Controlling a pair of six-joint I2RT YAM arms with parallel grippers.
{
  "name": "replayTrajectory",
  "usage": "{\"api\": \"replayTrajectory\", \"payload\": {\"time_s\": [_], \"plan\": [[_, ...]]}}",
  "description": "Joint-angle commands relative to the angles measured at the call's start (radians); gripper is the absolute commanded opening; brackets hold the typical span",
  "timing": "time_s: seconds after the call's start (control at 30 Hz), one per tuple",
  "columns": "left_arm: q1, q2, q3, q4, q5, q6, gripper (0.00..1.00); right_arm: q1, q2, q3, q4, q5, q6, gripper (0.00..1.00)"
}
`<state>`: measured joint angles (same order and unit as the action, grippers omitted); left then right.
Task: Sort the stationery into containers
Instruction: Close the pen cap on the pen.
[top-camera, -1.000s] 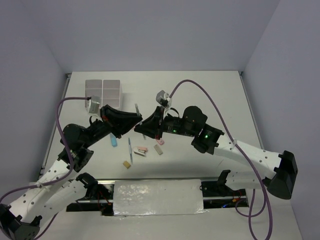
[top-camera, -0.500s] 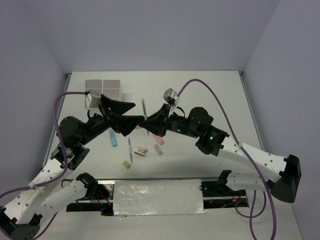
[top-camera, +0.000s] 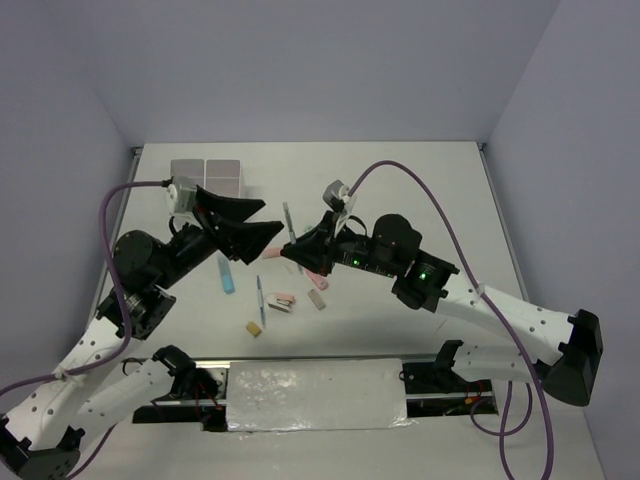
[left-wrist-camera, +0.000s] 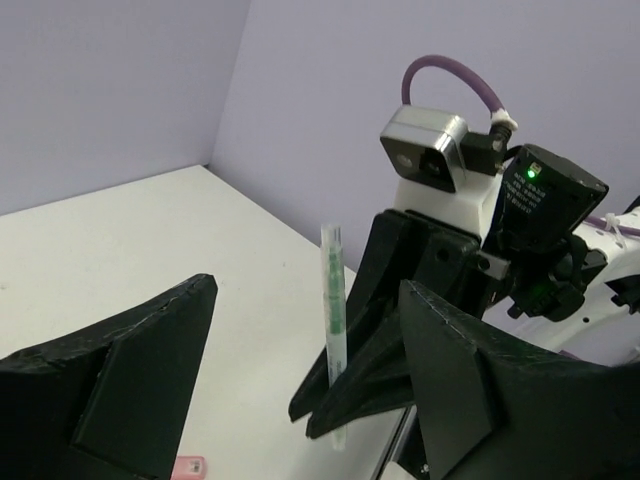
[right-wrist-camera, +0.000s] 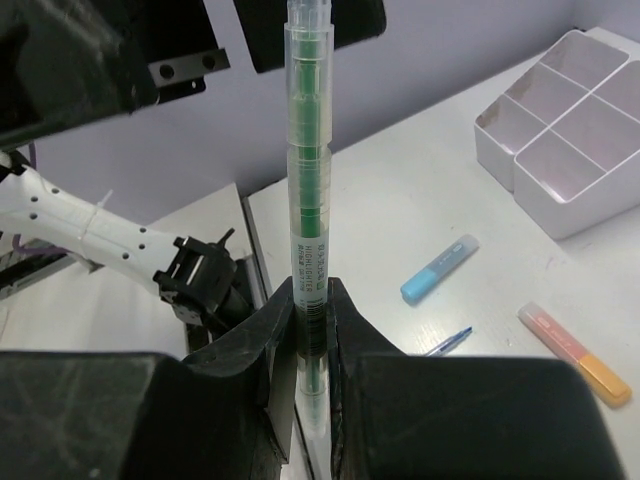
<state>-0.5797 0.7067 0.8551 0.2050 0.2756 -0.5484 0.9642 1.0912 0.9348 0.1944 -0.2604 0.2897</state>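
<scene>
A green highlighter (right-wrist-camera: 308, 180) stands upright, and my right gripper (right-wrist-camera: 310, 300) is shut on its lower part. In the top view this highlighter (top-camera: 288, 218) is held above the middle of the table by the right gripper (top-camera: 291, 249). My left gripper (top-camera: 272, 218) is open just left of it, touching nothing. From the left wrist, the highlighter (left-wrist-camera: 333, 320) rises between the left gripper's (left-wrist-camera: 308, 300) spread fingers. The white divided containers (top-camera: 205, 175) sit at the back left, also seen from the right wrist (right-wrist-camera: 570, 120).
On the table lie a blue highlighter (top-camera: 227, 273), a thin blue pen (top-camera: 260, 298), a pink-orange highlighter (right-wrist-camera: 575, 352), small erasers (top-camera: 283, 300) and a tan block (top-camera: 254, 328). A foil-covered strip (top-camera: 315, 395) runs along the near edge.
My left gripper went from shut to open and drew back to the left. The green highlighter stays in the right gripper, which shifted slightly right.
</scene>
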Motion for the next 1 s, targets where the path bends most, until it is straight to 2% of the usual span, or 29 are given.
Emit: {"api": "replayTrajectory", "payload": {"time_s": [0.0,0.03,0.27,0.37,0.4,0.57,0.6,0.7,0.97], "plan": [[-0.002,0.039,0.055,0.069,-0.003,0.018,0.85,-0.001,0.01,0.027,-0.013,-0.025,-0.02,0.0],[-0.002,0.048,0.053,0.088,0.005,0.016,0.81,0.001,0.012,0.033,-0.026,-0.026,-0.024,0.0],[-0.003,0.085,0.056,0.122,0.02,-0.005,0.8,0.018,0.018,0.042,-0.049,-0.043,-0.05,0.0],[-0.002,0.089,0.047,0.142,0.042,-0.019,0.71,0.018,0.015,0.044,-0.055,-0.022,-0.052,0.0],[-0.002,0.089,0.044,0.149,0.051,-0.022,0.6,0.018,0.016,0.047,-0.059,-0.017,-0.053,0.0],[-0.003,0.093,0.032,0.148,0.086,-0.031,0.33,0.018,0.025,0.071,-0.069,-0.01,-0.052,0.0],[-0.003,0.093,0.027,0.137,0.091,-0.03,0.22,0.018,0.03,0.09,-0.076,-0.01,-0.052,0.0],[-0.003,0.089,0.013,0.126,0.093,-0.028,0.1,0.019,0.047,0.122,-0.084,-0.017,-0.053,0.0],[-0.002,0.083,-0.001,0.117,0.123,-0.028,0.06,0.016,0.072,0.183,-0.099,-0.013,-0.07,0.0]]}}
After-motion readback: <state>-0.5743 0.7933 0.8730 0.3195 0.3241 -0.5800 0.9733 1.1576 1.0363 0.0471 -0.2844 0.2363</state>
